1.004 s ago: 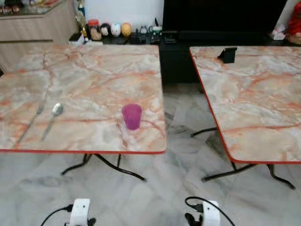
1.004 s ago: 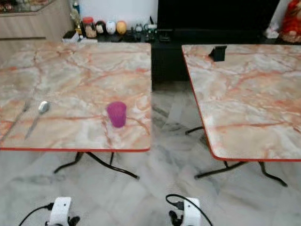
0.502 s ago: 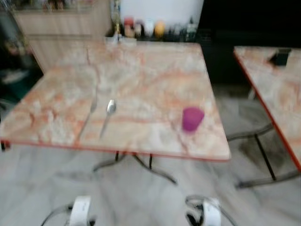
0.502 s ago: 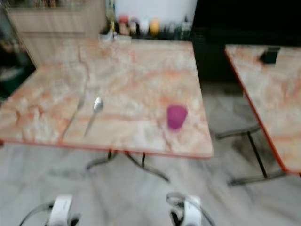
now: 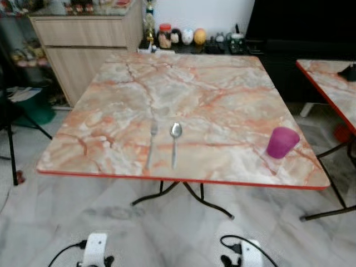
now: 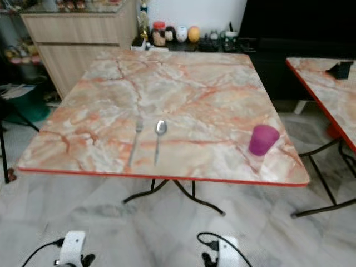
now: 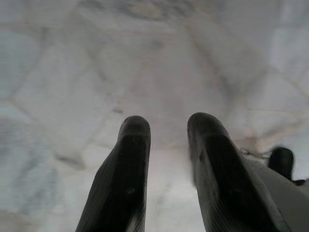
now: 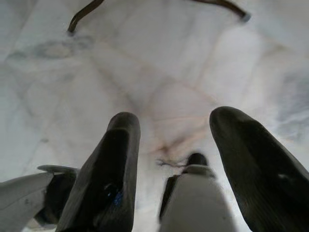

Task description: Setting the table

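On the marbled orange-veined table (image 5: 211, 89), a steel fork (image 5: 151, 146) and spoon (image 5: 175, 142) lie parallel like a place setting, the purple plastic cup (image 5: 281, 142) well right. Left gripper (image 7: 166, 145) and right gripper (image 8: 176, 145) hang spread and empty, probably idle.

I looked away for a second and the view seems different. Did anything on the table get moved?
No. The camera swung left, so the table now sits mid-view. The fork, spoon and cup lie as before. Both end effectors, left and right, still hang open over the floor, holding nothing.

On the table (image 5: 222, 94), fork (image 5: 151, 143) left of spoon (image 5: 174, 142), cup (image 5: 281, 142) right.
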`<state>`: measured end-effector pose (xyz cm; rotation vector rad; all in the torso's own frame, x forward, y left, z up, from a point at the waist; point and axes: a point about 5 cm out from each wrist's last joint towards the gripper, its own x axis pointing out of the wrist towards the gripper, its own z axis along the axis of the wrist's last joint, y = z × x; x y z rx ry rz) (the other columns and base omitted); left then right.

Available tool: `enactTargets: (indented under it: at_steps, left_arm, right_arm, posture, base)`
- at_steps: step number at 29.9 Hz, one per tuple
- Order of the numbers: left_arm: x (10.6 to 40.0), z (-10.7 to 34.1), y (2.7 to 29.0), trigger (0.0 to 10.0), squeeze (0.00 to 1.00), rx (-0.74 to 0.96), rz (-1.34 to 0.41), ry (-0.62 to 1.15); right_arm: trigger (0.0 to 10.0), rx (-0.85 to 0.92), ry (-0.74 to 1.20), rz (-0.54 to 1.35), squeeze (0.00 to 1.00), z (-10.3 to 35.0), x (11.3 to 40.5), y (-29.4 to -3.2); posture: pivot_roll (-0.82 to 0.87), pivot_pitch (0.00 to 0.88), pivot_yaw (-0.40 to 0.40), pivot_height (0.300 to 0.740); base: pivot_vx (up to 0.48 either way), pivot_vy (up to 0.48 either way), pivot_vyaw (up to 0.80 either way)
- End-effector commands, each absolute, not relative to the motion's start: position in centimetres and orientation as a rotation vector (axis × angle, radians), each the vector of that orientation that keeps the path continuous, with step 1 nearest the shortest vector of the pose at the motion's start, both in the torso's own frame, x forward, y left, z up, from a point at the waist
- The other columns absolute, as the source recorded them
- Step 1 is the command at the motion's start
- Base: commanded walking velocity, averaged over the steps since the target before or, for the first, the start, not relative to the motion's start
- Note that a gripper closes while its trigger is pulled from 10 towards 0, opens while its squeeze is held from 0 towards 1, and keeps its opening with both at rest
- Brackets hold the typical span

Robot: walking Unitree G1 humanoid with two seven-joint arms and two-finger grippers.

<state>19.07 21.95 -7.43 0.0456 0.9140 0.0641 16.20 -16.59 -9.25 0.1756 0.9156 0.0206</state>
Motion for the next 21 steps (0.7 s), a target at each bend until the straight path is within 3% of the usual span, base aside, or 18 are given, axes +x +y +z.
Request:
enactTargets:
  at_steps: [1, 21]
  left_arm:
    - [19.0, -7.62, 21.25, 10.0, 0.0, 0.037, 0.049, 0.92]
    - [19.06, -7.58, 21.26, 10.0, 0.0, 0.043, 0.045, 0.917]
  right_arm:
    - [10.0, 0.165, 0.921, -0.008, 0.0, -9.3, 15.88, -17.6]
    - [10.0, 0.182, 0.904, -0.014, 0.0, -9.17, 16.21, -17.32]
  posture:
    - [-0.03, 0.0, 0.023, 0.74]
    - [-0.03, 0.0, 0.022, 0.74]
  base:
    - [0.0, 0.0, 0.0]
    - [0.0, 0.0, 0.0]
